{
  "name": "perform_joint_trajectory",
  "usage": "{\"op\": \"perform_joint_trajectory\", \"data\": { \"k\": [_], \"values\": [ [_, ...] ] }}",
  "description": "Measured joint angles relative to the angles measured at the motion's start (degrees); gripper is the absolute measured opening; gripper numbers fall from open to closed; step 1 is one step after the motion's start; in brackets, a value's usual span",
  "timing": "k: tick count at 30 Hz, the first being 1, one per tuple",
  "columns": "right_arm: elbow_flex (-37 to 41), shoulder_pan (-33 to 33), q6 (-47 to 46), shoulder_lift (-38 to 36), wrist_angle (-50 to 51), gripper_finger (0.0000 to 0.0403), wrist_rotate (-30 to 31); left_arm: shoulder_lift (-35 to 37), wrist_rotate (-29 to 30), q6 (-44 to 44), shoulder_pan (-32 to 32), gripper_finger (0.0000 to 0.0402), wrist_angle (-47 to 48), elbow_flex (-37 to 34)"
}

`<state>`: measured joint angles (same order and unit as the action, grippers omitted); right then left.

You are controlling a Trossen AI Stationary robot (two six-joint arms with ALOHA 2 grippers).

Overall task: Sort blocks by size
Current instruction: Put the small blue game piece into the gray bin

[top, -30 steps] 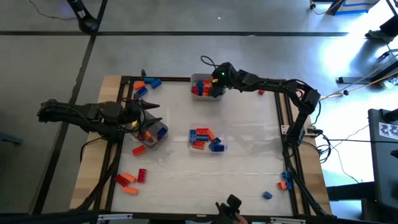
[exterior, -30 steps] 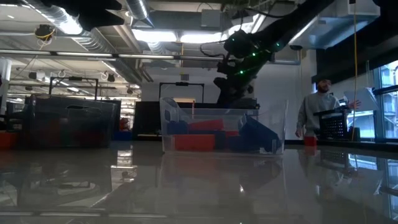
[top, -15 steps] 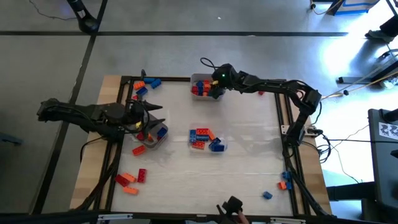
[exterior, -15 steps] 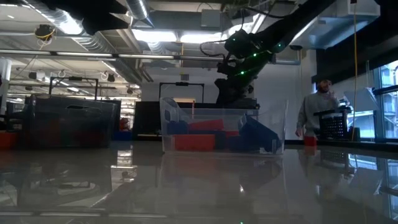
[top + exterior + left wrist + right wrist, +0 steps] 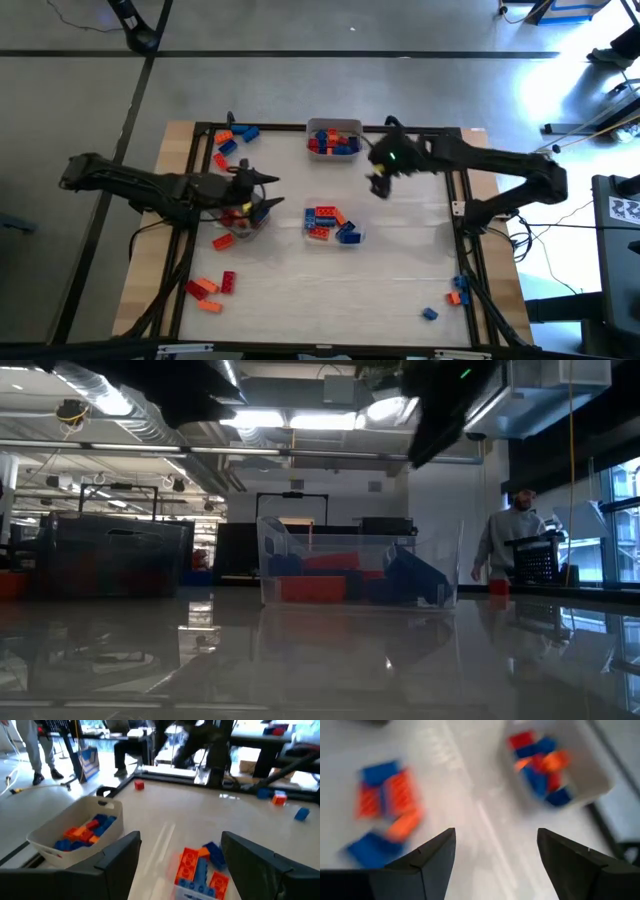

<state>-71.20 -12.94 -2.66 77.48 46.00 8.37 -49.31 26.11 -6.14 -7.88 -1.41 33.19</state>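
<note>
The blocks are small red, orange and blue bricks. Some lie in a white tray (image 5: 333,140) at the far edge, some in a clear tray (image 5: 330,222) mid-table, and some in a tray (image 5: 240,222) on the left. My left gripper (image 5: 268,192) hovers open over the left tray, pointing toward the table's right, with nothing between its fingers (image 5: 122,857). My right gripper (image 5: 376,185) hangs open above bare table between the far tray (image 5: 555,765) and the middle tray's blocks (image 5: 385,805), holding nothing.
Loose blocks lie at the far left corner (image 5: 232,138), the near left (image 5: 210,288) and the near right (image 5: 455,292). In the low view the clear tray (image 5: 360,575) stands mid-table and a person (image 5: 505,540) stands in the room behind. Bare tabletop stretches right of the middle tray.
My right gripper has left the far tray, risen, and swung toward the table's right and near side; it now hangs over bare table. My left gripper has moved a little toward the table's right, farther over the left tray.
</note>
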Motion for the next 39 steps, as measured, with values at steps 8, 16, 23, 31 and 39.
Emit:
{"op": "perform_joint_trajectory", "data": {
  "k": [8,16,23,31,39],
  "values": [
    [-0.02,19.06,-20.68,-5.43,17.58,0.0277,0.03,-5.24,0.0,-0.97,0.0,0.0265,-2.77,0.0],
    [0.1,35.46,-40.83,-3.95,22.62,0.0278,0.26,-5.58,0.0,-0.95,0.0,0.0265,-4.05,0.0],
    [6.13,45.26,-59.44,-3.41,20.7,0.0278,-2.08,-5.58,0.0,-0.93,0.0,0.0265,-3.91,0.0],
    [17.98,53.36,-78.8,-3.35,12.43,0.0278,-9.44,-5.58,0.0,-0.93,0.0,0.0265,-3.77,0.0],
    [25.25,60.68,-92.54,-3.35,5.44,0.0278,-13.67,-5.56,0.01,-0.23,0.0,0.0265,-3.92,0.0]
  ]
}}
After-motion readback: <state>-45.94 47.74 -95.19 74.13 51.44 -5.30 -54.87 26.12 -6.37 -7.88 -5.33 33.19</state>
